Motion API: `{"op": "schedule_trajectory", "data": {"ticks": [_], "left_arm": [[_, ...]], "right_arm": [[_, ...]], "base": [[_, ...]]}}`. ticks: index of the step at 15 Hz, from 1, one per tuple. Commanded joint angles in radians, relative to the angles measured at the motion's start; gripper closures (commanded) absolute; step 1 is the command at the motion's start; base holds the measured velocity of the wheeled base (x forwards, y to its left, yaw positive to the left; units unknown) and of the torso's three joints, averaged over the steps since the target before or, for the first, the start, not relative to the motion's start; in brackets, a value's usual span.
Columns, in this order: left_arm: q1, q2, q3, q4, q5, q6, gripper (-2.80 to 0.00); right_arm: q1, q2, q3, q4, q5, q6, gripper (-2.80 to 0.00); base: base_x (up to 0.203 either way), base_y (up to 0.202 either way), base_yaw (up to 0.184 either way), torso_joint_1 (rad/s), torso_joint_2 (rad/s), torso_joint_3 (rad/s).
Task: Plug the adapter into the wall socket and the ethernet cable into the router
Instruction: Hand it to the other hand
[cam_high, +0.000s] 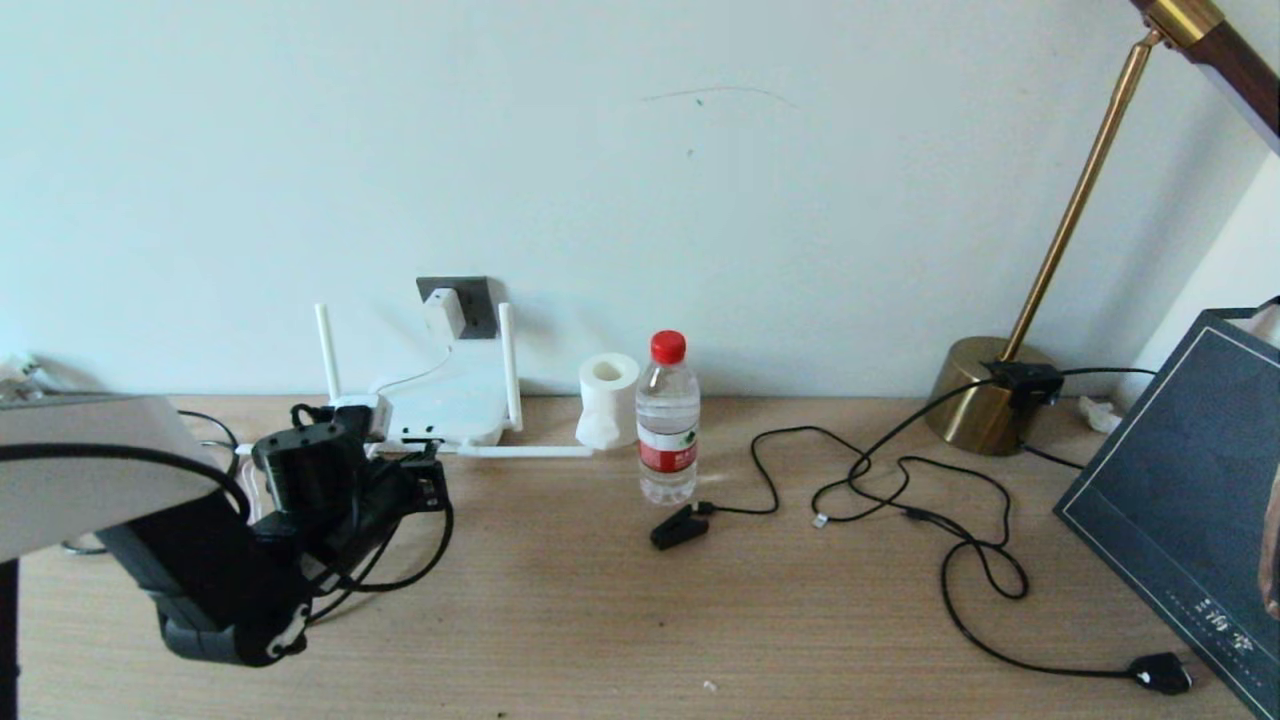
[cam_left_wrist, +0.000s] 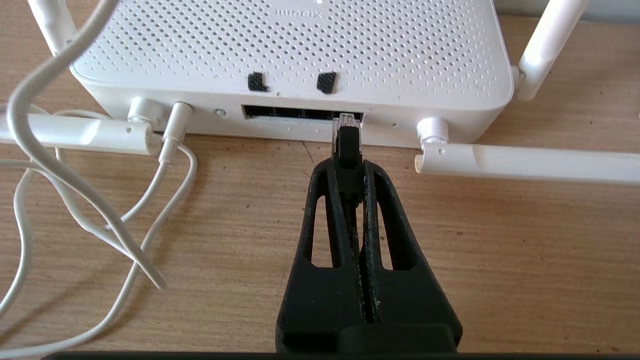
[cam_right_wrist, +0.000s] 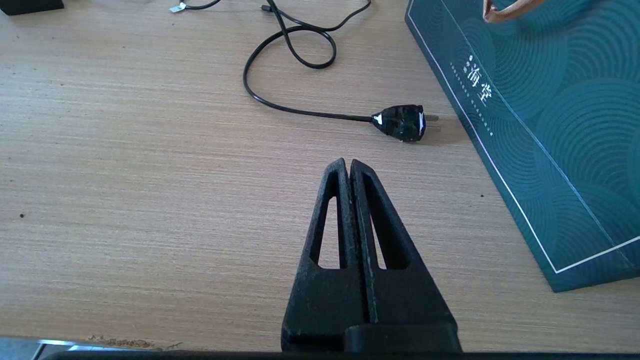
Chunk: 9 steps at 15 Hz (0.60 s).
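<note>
The ethernet cable (cam_left_wrist: 347, 145) plug pointed lengthwise at the router (cam_left_wrist: 300, 55), its clear tip at the port slot's edge, pinched in the left gripper (cam_left_wrist: 348, 167) near the desk's (cam_high: 600, 620) rear left. Only the head view showed the adapter (cam_high: 444, 312) seated in the wall socket (cam_high: 476, 300). The right gripper (cam_right_wrist: 348, 167) hung clenched and empty.

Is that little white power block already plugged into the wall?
Yes, the adapter sits in the wall socket above the router, its white cord hanging down.
</note>
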Motion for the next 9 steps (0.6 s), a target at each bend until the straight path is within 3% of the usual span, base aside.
{"op": "schedule_trajectory", "data": {"ticks": [1,9], "left_arm": [[0.0,0.007,-0.005,-0.007,0.001,0.0,0.0],[0.0,0.007,-0.005,-0.007,-0.001,0.0,0.0]], "right_arm": [[0.0,0.001,0.0,0.001,0.0,-0.001,0.0],[-0.001,0.001,0.0,0.001,0.0,0.0,0.0]], "base": [[0.0,0.0,0.0,0.0,0.0,0.0],[0.0,0.0,0.0,0.0,0.0,0.0]]}}
